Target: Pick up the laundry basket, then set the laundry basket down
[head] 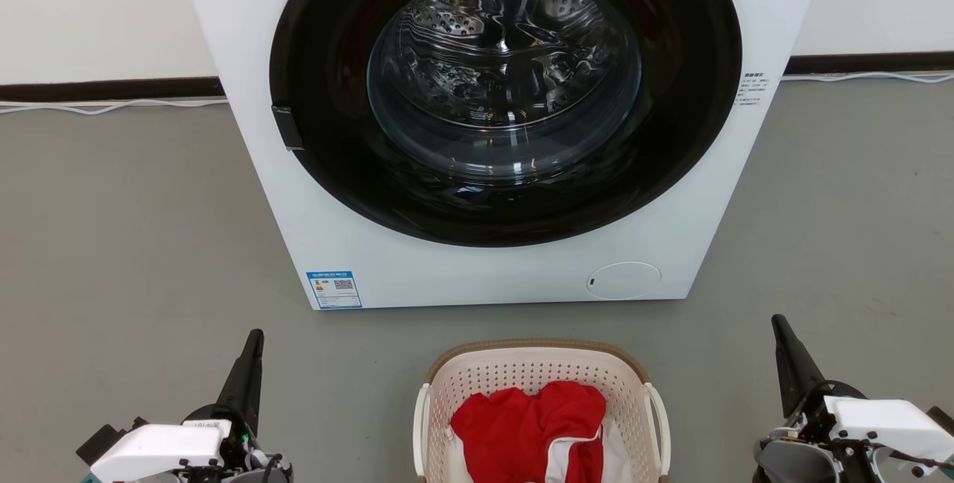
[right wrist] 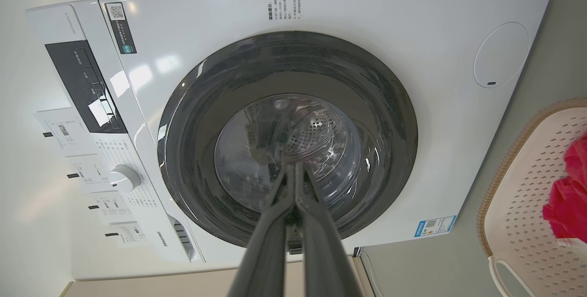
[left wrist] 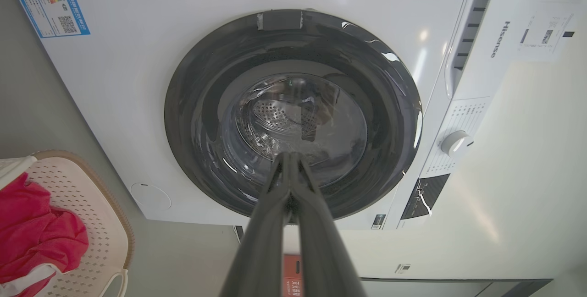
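Head view: front-loading washing machine (head: 447, 274), door shut, on the grey floor (head: 134, 244). The laundry basket (head: 536, 375) stands on the floor just before the machine's front, not touching it. It holds a red garment (head: 529, 416) with white cloth at its edge, possibly the same piece. Left gripper (head: 253, 345) and right gripper (head: 782, 334) flank the basket, well apart from it, with bare floor between.

Left wrist view: fingers (left wrist: 270, 205) pressed together, empty, aimed at the machine's door glass.

Right wrist view: fingers (right wrist: 273, 223) likewise pressed together, empty.
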You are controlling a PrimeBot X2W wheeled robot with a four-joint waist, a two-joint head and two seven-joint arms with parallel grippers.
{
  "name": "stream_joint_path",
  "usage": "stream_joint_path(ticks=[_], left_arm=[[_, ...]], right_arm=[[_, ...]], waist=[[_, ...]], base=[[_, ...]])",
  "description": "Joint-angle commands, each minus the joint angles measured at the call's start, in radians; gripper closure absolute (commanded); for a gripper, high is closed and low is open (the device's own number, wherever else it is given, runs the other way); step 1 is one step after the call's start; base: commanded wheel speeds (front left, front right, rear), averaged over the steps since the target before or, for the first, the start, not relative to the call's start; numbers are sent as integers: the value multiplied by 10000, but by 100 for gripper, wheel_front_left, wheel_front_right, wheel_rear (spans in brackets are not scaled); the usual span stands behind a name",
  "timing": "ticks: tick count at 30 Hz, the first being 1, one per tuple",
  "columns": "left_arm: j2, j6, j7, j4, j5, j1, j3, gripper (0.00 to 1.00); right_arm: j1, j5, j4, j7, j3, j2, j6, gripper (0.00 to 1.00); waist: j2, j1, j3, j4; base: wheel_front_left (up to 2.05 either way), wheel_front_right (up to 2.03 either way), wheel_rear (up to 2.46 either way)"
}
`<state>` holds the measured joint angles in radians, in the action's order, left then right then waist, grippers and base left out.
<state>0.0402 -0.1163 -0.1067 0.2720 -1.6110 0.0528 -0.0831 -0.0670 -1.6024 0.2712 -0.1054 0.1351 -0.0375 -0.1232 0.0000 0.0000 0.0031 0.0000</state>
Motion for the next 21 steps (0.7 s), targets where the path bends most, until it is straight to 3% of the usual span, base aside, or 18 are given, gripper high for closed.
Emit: stream_joint_path(ticks=[1, 21], left_arm=[[104, -144, -70, -270, 30, 553, -313, 100], [103, -144, -71, -270, 31, 553, -315, 100]], right_arm=[[-409, -67, -265, -75, -218, -127, -75, 100], [-409, -67, -265, -75, -218, -127, -75, 100]], waist=[[0, 0, 0, 0], [0, 0, 0, 0]], base=[[0, 0, 0], [0, 0, 0]])
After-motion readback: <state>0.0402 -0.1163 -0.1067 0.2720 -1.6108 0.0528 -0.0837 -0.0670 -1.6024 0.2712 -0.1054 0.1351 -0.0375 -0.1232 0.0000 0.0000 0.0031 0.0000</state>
